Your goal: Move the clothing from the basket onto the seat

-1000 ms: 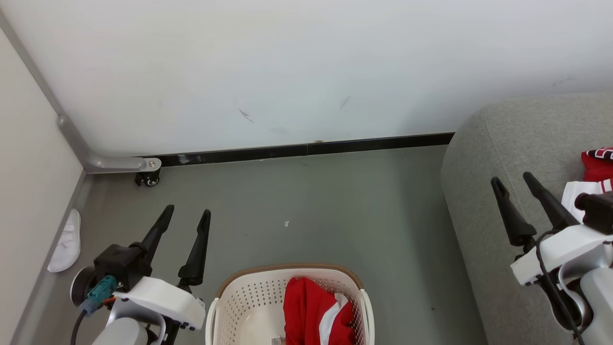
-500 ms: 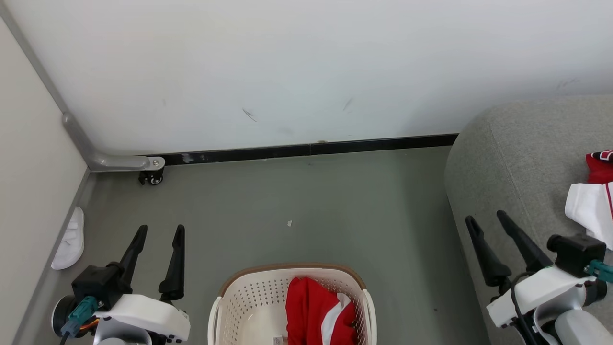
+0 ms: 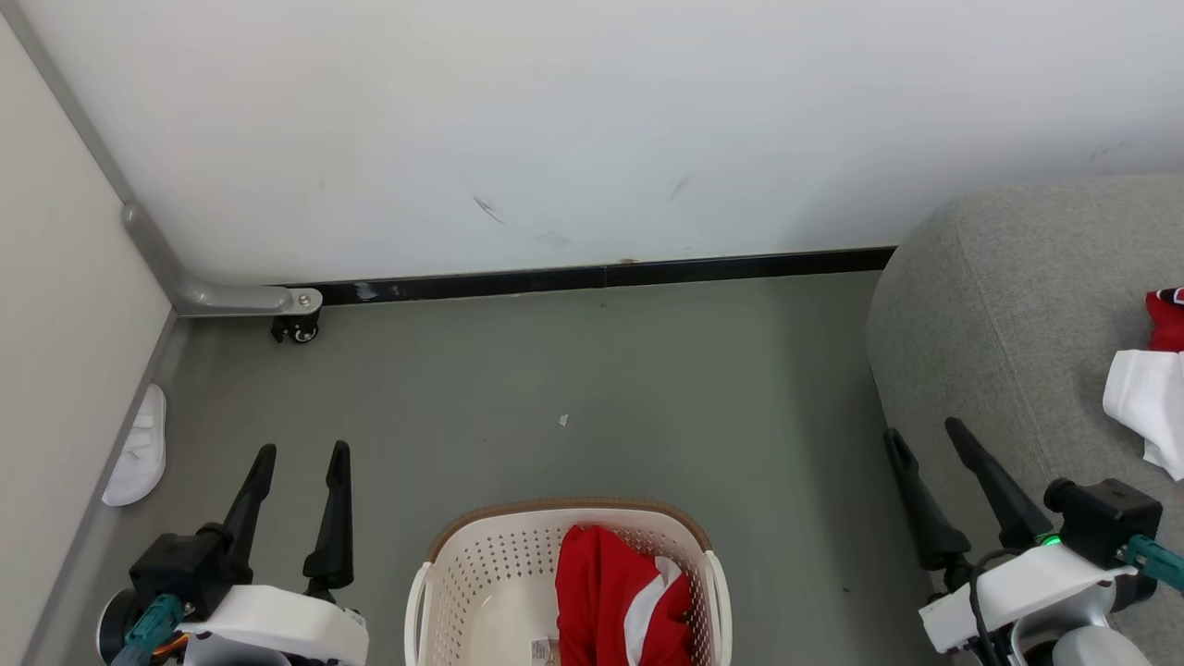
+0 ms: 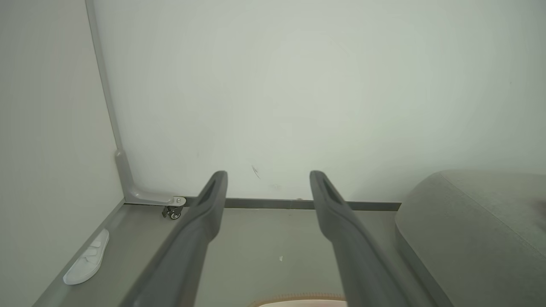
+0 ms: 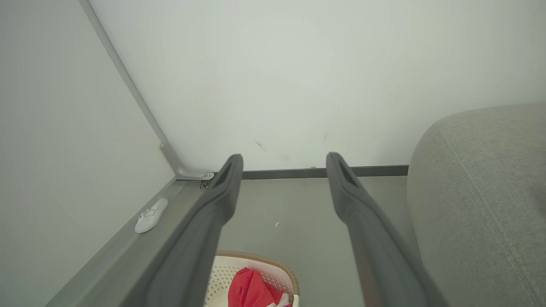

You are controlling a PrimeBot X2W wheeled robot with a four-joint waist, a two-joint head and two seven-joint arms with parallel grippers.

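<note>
Listing, largest first.

Wall (image 3: 555,120): white, lightly scuffed, with a black skirting strip (image 3: 647,272) along its foot.

Floor (image 3: 666,370): grey-green, running from the wall to the bottom of the head view.

Seat (image 3: 1008,305): light-grey woven sofa with a rounded corner, at the right of the head view, standing on the floor by the wall.

Basket (image 3: 462,578): cream perforated plastic with brown rim trim. It sits on the floor at the bottom middle of the head view, between the two grippers and apart from the seat.

Red garment (image 3: 610,592): red with a white panel, bunched in the right half of the basket.

White-and-red garment (image 3: 1147,398): lying on the seat at the right edge of the head view, partly cut off.

Left gripper (image 3: 303,450): fingers spread apart with nothing between them, over the floor left of the basket.

Right gripper (image 3: 922,430): fingers spread apart and empty, before the seat's edge, right of the basket.

Slipper (image 3: 137,449): white, on the floor beside the left partition (image 3: 55,324).

Caster (image 3: 298,330): small black wheel under a grey bracket (image 3: 231,298) in the corner.

Scrap (image 3: 563,420): tiny pale fleck on the floor.
</note>
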